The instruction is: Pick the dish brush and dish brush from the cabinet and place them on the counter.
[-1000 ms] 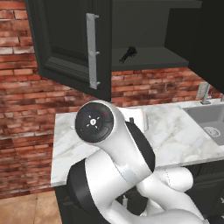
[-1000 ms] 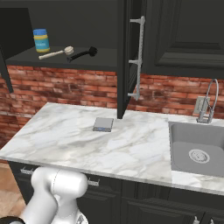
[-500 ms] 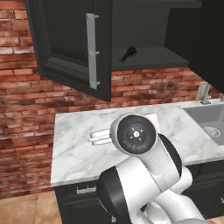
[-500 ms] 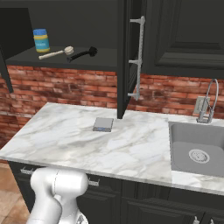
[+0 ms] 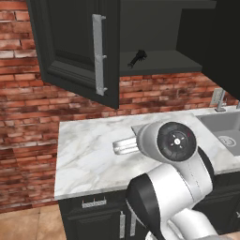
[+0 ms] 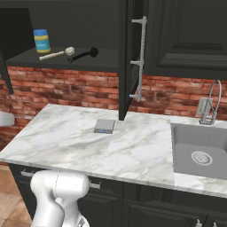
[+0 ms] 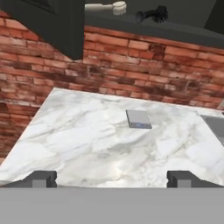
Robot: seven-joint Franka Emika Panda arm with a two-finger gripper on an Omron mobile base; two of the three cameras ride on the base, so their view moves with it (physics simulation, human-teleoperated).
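Upper left of the right base view: cream dish brush (image 6: 57, 53) and black dish brush (image 6: 85, 53) lay on the cabinet (image 6: 66, 62) shelf (untouched). Arm had swung right since earlier; fingers (image 7: 112, 178) wide open, empty, above the countertop (image 7: 109, 148). Reach not begun.

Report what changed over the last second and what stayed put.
The arm's big joint swung rightward across the left base view. Nothing was taken hold of; the gripper stayed open and empty. The black dish brush and cream dish brush stayed on the cabinet shelf.
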